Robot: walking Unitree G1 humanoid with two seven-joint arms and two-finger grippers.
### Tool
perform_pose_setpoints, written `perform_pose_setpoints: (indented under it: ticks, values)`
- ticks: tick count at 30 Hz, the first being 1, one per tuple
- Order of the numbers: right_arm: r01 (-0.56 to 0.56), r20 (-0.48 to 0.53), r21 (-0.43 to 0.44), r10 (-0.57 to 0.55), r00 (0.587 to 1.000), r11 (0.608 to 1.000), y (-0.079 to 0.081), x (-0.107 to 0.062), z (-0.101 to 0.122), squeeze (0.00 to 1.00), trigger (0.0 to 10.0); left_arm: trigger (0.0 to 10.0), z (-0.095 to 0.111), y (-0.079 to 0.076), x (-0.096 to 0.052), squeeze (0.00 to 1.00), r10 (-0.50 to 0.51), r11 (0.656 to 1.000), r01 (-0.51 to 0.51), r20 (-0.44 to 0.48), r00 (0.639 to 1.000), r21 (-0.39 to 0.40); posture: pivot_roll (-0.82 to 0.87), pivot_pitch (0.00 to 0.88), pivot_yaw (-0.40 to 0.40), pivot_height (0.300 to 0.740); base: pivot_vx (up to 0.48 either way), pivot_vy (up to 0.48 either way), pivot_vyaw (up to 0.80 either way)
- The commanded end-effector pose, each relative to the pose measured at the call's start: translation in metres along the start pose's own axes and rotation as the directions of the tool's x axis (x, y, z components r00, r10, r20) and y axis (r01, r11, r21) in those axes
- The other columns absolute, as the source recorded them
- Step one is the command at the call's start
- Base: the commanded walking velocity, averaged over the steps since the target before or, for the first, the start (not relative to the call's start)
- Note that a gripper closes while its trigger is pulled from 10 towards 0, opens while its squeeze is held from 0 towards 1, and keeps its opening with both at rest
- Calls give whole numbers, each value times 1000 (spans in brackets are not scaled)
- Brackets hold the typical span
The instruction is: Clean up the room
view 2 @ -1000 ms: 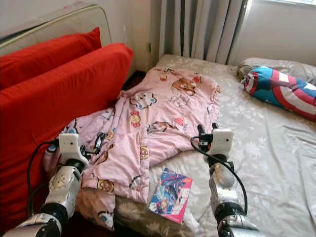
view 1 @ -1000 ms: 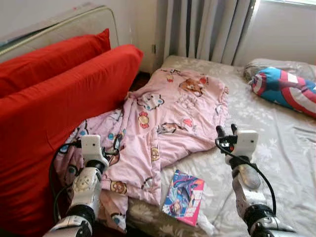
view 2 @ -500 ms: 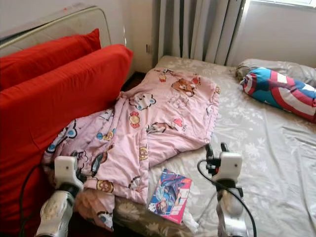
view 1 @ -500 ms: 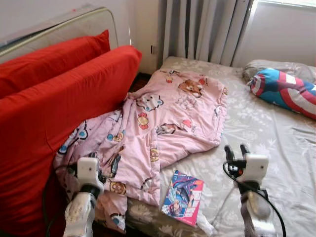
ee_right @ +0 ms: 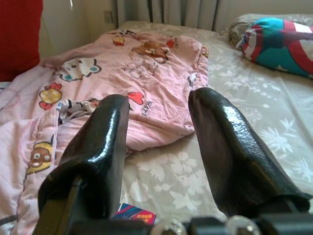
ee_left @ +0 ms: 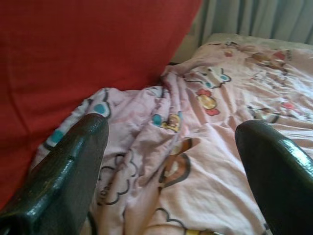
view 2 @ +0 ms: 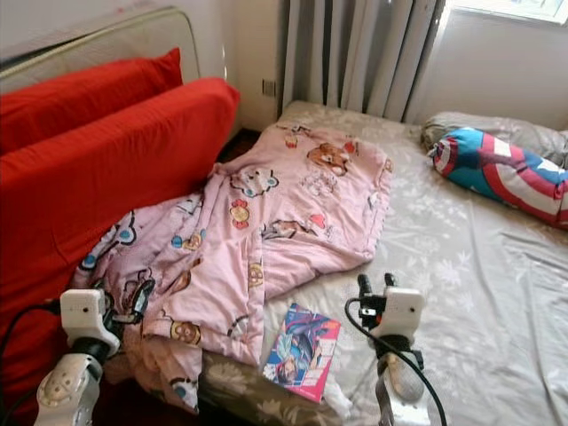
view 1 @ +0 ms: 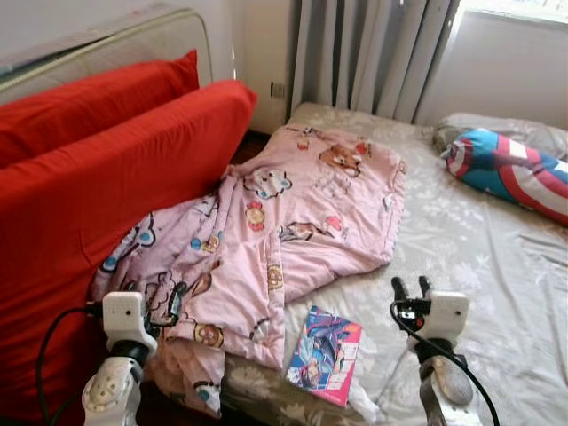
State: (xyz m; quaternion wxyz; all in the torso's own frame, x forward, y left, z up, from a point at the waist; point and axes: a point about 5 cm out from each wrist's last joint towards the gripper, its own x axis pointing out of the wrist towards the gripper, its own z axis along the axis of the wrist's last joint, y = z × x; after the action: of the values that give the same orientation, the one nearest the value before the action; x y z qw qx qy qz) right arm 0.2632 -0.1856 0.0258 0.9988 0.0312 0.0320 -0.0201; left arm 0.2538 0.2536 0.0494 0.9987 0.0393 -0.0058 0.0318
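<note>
The pink blanket lies crumpled over the bed's left edge, its lower end hanging off the near-left corner against the red cushion. A book rests at the near edge, just beside it. The left gripper hovers at the hanging end, fingers spread and holding nothing; the right gripper is above the sheet near the book, fingers also apart. To do well, each gripper should probably take one corner before lifting. The left wrist view shows the folds near the cushion closely; the head views also show the striped pillow at the far-right corner.
</note>
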Motion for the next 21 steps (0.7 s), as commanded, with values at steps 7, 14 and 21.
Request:
perform_pose_setpoints:
  ticks: [7, 14, 21]
  values:
    - [-1, 13, 25, 1, 1000, 1000, 0, -2, 5, 0, 10000, 10000, 6, 5, 2, 0, 46, 999, -46, -6, 999, -15, 5, 0, -45, 740, 0, 0, 651]
    - [47, 17, 60, -48, 999, 997, -4, -3, 6, 0, 10000, 10000, 10, -6, 2, 0, -16, 1000, 16, -5, 1000, -8, 14, 0, -40, 740, 0, 0, 114]
    - [116, 54, 2, -116, 992, 993, -21, -5, 14, 0, 10000, 10000, 14, -22, -4, 0, -61, 998, 61, 4, 998, -7, 20, 0, -16, 740, 0, 0, 0]
